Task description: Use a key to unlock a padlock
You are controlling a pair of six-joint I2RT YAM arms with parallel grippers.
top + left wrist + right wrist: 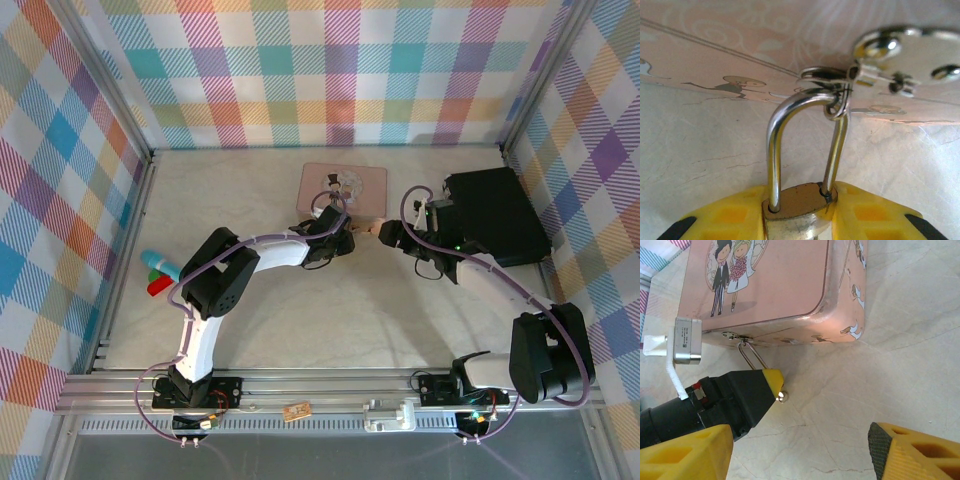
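Left wrist view looks along the left gripper [800,194], whose yellow fingers [730,217] are clamped on the brass body of the padlock [794,200], one finger against each side. Both legs of the shackle [776,130] run down into the body. Its bow passes through the small metal loop of the hasp [905,55] on the front wall of the pink tin [715,55], so the padlock hangs from the tin while it is gripped. From the right wrist, the tin [785,285] lies flat on the pale table [910,355], its lid showing a bride and groom. The left gripper [771,382] comes in from the lower left, with the shackle [752,357] bridging the short gap between its yellow tip and the tin's near edge. A small shiny brass knob pokes out at that tip; I cannot tell what part it is. The right gripper [800,440] has its two yellow fingers [920,455] spread wide, with bare table between them, near the padlock but apart from it. In the top external view the left gripper [333,238] sits against the tin's [365,182] near edge and the right gripper [380,232] is just beside it on the right. A black box [495,215] stands at the right wall, and small teal, green and red things [158,272] lie together at the left.
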